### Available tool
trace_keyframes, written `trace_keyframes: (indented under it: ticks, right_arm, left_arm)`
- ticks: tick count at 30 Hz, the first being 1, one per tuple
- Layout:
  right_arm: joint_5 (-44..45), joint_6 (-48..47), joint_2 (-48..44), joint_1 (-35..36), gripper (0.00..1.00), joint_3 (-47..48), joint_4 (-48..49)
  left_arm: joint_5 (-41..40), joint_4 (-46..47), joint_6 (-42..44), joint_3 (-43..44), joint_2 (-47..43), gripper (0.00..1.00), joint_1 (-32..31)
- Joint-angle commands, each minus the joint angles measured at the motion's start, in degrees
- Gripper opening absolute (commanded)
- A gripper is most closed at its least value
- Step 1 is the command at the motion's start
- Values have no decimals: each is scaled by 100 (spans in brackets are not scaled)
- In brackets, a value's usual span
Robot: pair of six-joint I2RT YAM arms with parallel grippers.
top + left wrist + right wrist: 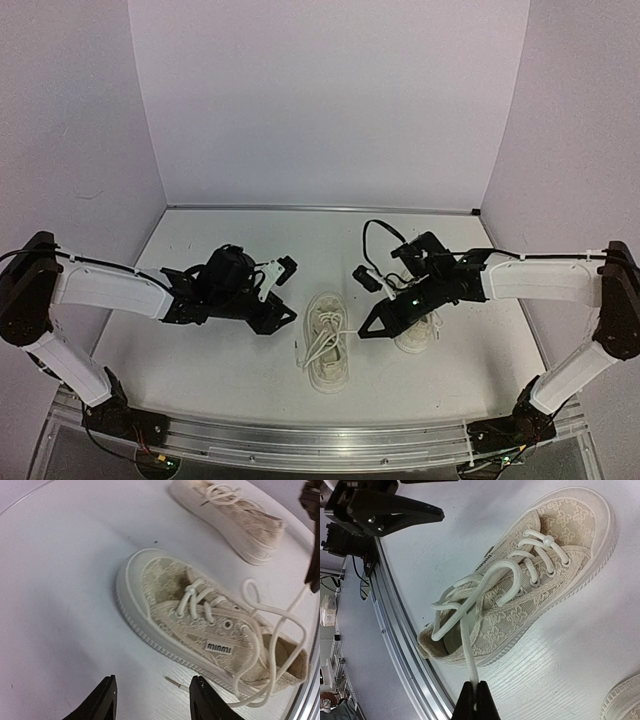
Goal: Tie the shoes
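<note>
Two cream lace-pattern shoes lie on the white table: one in the middle (pixel 328 342) (pixel 200 625) (pixel 535 575), the other (pixel 418 332) (pixel 235 515) to its right, partly under my right arm. The middle shoe's white laces lie loose over its tongue. My right gripper (pixel 364 331) (pixel 475 700) is shut on one lace end (pixel 470 660), which runs taut from the shoe's opening. My left gripper (pixel 290 314) (pixel 152 700) stands open low over the table beside that shoe's sole. The other lace's tip (pixel 175 681) lies on the table between its fingers, untouched.
A metal rail (pixel 300 440) (pixel 395 630) runs along the table's near edge, close behind the middle shoe's heel. Lilac walls close in the back and both sides. A black cable (pixel 374 232) loops above my right wrist.
</note>
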Motion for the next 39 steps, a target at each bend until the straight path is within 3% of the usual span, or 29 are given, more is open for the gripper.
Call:
trace_keyframes:
  ticks: [1,3,6,12,24,34,39]
  right_arm:
    - [185,60,-173,25,0,-41,31]
    - [209,60,-157,25,0,-31,31]
    - [220,52,-136,25,0,-28,42]
    - [245,49,-150,25,0,-41,53]
    - [282,42,-209,25,0,-89,71]
    - [335,58,-241,25,0,-112,65]
    - [476,153,-330,23,0,-166,54]
  left_arm:
    - [-1681,-1357,-2028,400,53,51,-326]
    - [-1966,-2139,-2472,843,302,49,-482]
    - [-2157,-2570,-3045,1227,583,48,-814]
    - [-2042,-2725,-3747,1599,1055,46,-1171]
    - [-2329,-3332,-4275,2339,2107,39,-1649]
    - [-2401,-3663,-4792,2342,2434,19,-1641]
    - [-2494,-3734,-4917,2252,2415,1,-1494]
